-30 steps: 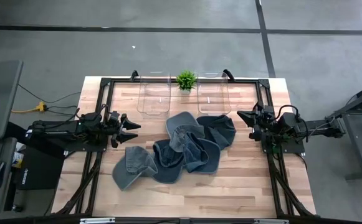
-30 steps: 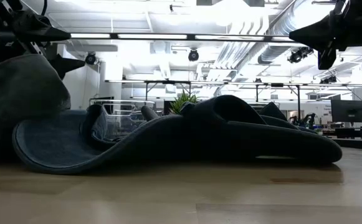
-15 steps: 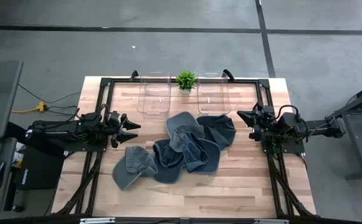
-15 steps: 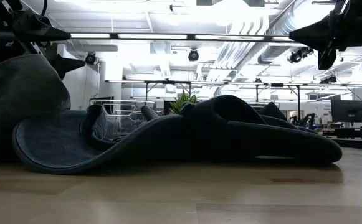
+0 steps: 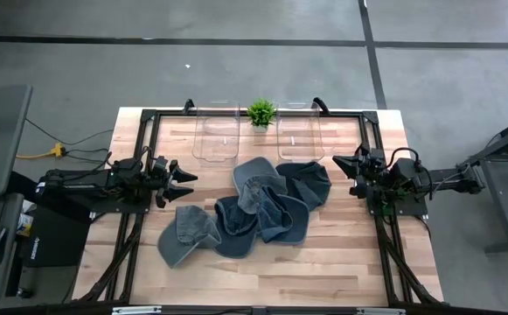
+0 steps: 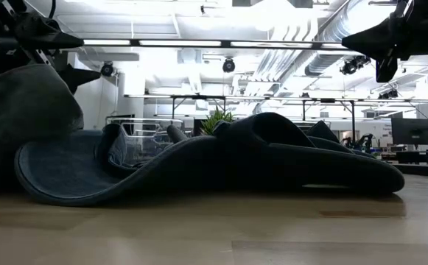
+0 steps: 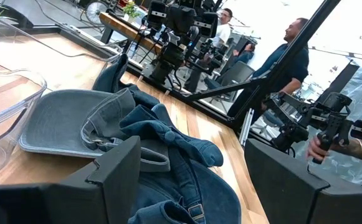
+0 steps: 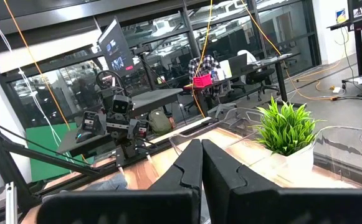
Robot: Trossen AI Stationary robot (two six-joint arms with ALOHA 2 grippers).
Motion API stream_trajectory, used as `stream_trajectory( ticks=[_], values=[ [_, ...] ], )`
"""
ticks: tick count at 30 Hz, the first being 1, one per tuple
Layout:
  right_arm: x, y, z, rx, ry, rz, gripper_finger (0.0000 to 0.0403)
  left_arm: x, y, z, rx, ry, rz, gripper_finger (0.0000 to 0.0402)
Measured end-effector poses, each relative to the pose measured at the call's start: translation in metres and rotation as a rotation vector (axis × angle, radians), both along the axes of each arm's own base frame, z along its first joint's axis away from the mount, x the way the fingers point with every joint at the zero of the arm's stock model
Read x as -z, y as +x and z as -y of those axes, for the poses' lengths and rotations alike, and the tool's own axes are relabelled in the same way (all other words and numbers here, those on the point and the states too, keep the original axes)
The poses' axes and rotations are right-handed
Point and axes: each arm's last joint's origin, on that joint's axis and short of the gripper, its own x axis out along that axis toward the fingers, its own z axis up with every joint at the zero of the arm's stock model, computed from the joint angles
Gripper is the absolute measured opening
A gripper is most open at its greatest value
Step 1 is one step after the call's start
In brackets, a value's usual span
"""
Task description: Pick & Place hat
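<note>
Several grey and blue baseball caps (image 5: 254,210) lie in an overlapping heap on the table's middle; a grey one (image 7: 75,121) and darker blue ones (image 7: 181,168) show in the left wrist view, and the low view sees the heap's brims (image 6: 199,165) resting on the wood. My left gripper (image 5: 186,177) hovers open, left of the heap, above the table. My right gripper (image 5: 339,164) hovers shut, right of the heap, its fingers closed together in the right wrist view (image 8: 200,165).
Two clear plastic bins (image 5: 217,131) (image 5: 299,131) stand at the table's far edge with a small potted plant (image 5: 260,112) between them. A black frame (image 5: 149,118) borders the table. People sit beyond the table in the left wrist view (image 7: 286,59).
</note>
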Motion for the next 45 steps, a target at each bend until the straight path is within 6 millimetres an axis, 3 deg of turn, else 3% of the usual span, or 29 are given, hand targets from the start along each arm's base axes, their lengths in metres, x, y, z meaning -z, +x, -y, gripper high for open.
stream_trajectory(
  ticks=[34, 45],
  values=[
    [-0.001, 0.0, -0.001, -0.044, 0.088, 0.045, 0.0, 0.0, 0.0, 0.0, 0.0, 0.0, 0.0, 0.0266],
    [0.013, 0.002, -0.002, -0.06, 0.058, -0.108, 0.0, 0.0, 0.0, 0.0, 0.0, 0.0, 0.0, 0.0266]
  ],
)
